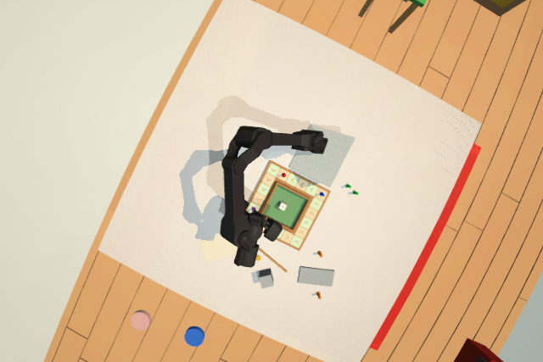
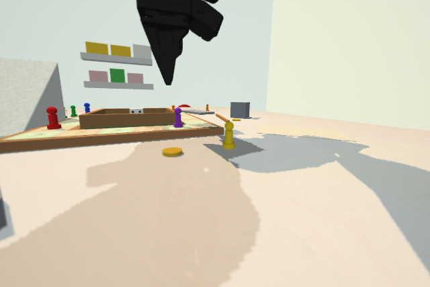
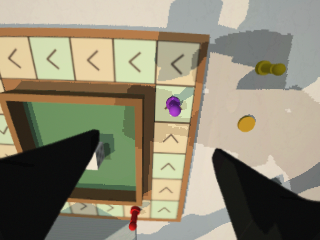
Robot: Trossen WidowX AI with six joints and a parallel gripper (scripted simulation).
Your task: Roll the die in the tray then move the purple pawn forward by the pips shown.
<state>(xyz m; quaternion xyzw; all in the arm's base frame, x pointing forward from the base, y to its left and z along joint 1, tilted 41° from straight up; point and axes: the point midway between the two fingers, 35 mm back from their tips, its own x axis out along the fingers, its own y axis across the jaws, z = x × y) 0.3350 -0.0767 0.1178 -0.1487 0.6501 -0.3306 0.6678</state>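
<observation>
Pawn [image 3: 173, 106] (purple) beneath open gripper [image 3: 155, 165], yellow disc [image 3: 246, 123] beside.

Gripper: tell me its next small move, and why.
Probably pull the arm up and away from the board. The gripper is open and empty, the purple pawn stands upright on its square, and the die lies in the tray.

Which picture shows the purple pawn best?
The exterior view: the purple pawn stands upright in full profile on the board's track, free of the open claw. The wrist view shows mainly its top; the top view, a tiny dot beside the arm.
</observation>
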